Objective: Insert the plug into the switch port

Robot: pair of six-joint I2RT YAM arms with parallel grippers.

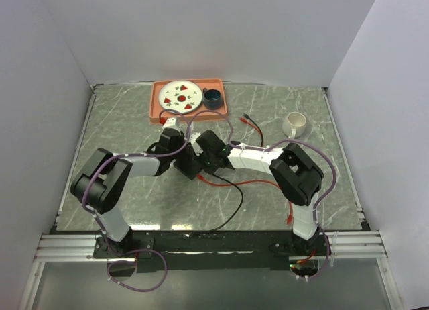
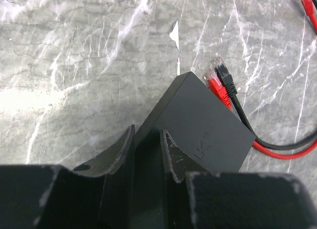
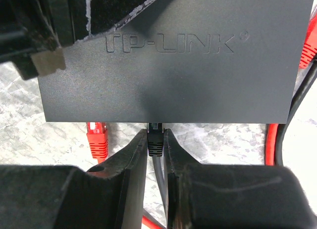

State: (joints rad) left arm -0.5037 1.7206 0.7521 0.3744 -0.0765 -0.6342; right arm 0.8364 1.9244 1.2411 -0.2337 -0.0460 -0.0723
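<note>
The switch is a flat matte-black box with raised lettering on its top, held tilted over the marble table. My left gripper is shut on one end of the switch, its fingers on either side of the slab's edge. My right gripper is shut on a small black plug with a grey cable. The plug's tip meets the switch's near side face, under the top edge. How deep it sits is hidden. In the top view both grippers meet at the table's middle, left gripper and right gripper.
A loose red plug lies by my right fingers. A red plug and a black plug rest along the switch's other side, their cables trailing forward. An orange tray with plate and cup is at the back, a white mug at right.
</note>
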